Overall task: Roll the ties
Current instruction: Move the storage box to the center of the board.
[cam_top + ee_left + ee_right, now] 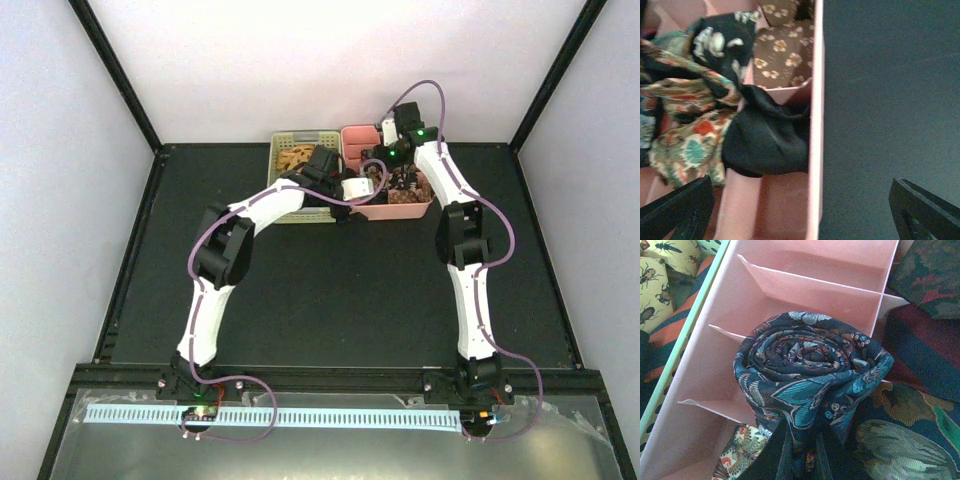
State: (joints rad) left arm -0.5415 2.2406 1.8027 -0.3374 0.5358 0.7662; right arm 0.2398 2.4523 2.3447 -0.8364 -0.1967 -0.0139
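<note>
My right gripper (812,457) is shut on a rolled dark navy multicoloured-floral tie (810,365) and holds the coil over an empty compartment of the pink divided tray (805,275). In the top view the right gripper (380,165) is over the tray (400,213). My left gripper (800,220) is open and empty, straddling the tray's wall (815,150), one finger (677,210) over the tray and the other over the table. A black tie (767,140), a brown flowered tie (782,55) and patterned ties (685,145) lie in compartments ahead of it.
The pale green slatted basket (305,135) stands left of the tray and holds loose ties; its rim (685,337) shows in the right wrist view with yellow insect-print fabric (657,285). More dark patterned ties (905,450) fill the tray's right side. The black table (890,100) borders the tray.
</note>
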